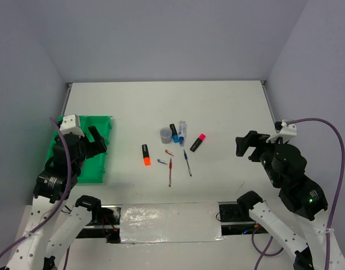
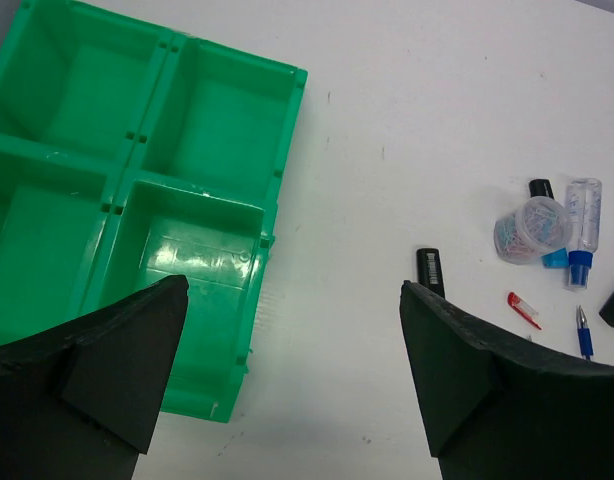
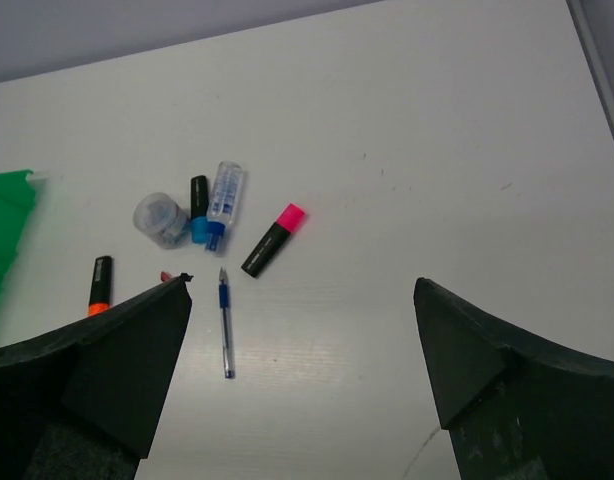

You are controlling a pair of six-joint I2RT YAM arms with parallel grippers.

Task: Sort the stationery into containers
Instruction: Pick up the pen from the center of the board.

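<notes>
From the top: green tray (image 1: pixel 99 169) at the left of the white table (image 1: pixel 228 107). Left gripper (image 1: pixel 98 140) over the tray's right edge, spread wide, holding nothing. Right gripper (image 1: pixel 246 147) far off on the right, over bare table, spread wide too, holding nothing. In the middle, between the two, all the stationery lying on the table, none of it in the tray. Orange highlighter (image 1: pixel 145 154) nearest the tray, yet well apart from it. Grey cup (image 1: pixel 166 134), marker (image 1: pixel 173 133) and bottle (image 1: pixel 182 131) side by side in a tight bunch. Pink highlighter (image 1: pixel 198 142) just right of the bunch, tilted. Red pen (image 1: pixel 170 171) and blue pen (image 1: pixel 187 162) nearer the arms, with a tiny red cap (image 1: pixel 169 152) and a tiny blue cap (image 1: pixel 162 162) close by.

From the left wrist: two black fingers (image 2: pixel 117 370) far apart, only table and a corner of the tray between them. Four boxes in the tray. Off to the right, the cup with small coloured bits inside, touching the marker, the bottle just beside, the red cap and the tip of the blue pen lower down.

From the right wrist: two black fingers (image 3: pixel 507 370) far apart, only table between them. Pink highlighter and blue pen ahead, a bit to the left. Bunch further left, orange highlighter past it, a sliver of tray at the left edge
</notes>
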